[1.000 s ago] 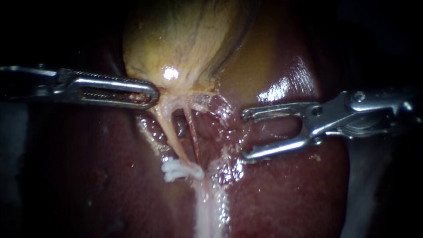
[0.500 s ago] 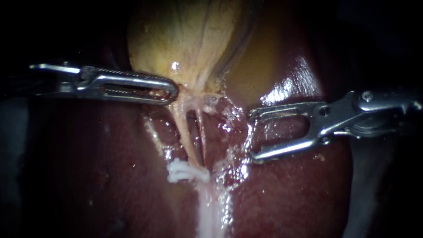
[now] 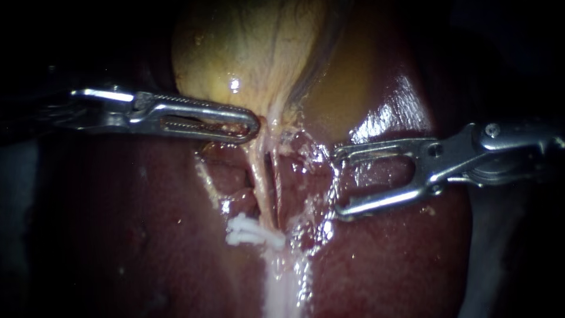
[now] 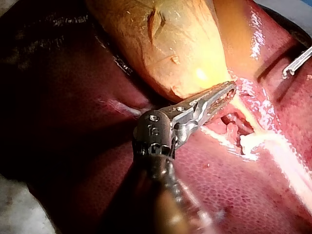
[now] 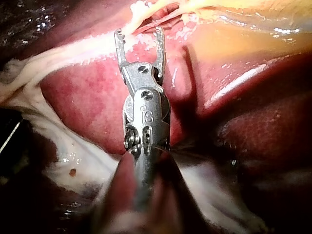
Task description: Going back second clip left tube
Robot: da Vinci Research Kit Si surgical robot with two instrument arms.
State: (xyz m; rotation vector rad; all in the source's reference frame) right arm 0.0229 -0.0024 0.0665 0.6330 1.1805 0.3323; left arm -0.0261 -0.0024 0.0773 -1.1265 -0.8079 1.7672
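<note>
- While your left instrument point(image 3: 254, 125) sits at the neck of the gallbladder point(image 3: 235, 53) in the endoscope view, its end effector is clenched on that tissue. My read on why: the pull stretches the two tubes below it straight and opens a gap between them.
- The left tube point(image 3: 261, 182) is the paler of the pair. It runs from the neck down to the white clip point(image 3: 253, 232), which sits across its lower end, against the liver point(image 3: 147, 235). There may be more than one clip stacked there; I can't separate them.
- The end effector of your right instrument point(image 3: 340, 183) is released, with a wide gap and nothing in it. It sits beside the tubes, clear of them, over the liver. With the clip on, I judge this is the retreat part of the step.
- Left wrist view: the left instrument point(image 4: 231, 90) has its tip on the gallbladder's narrow end, closed on tissue. The clip point(image 4: 248, 144) lies just beyond and below that tip. One tip of the right instrument point(image 4: 297, 62) shows on the far side of the tubes.
- Right wrist view: the right instrument point(image 5: 139, 35) is spread and empty. The tubes lie just ahead of its tips, not between them.
- Next: back the right out along its own shaft line, since open tips that near a taut tube can snag. Don't slacken the left.
</note>
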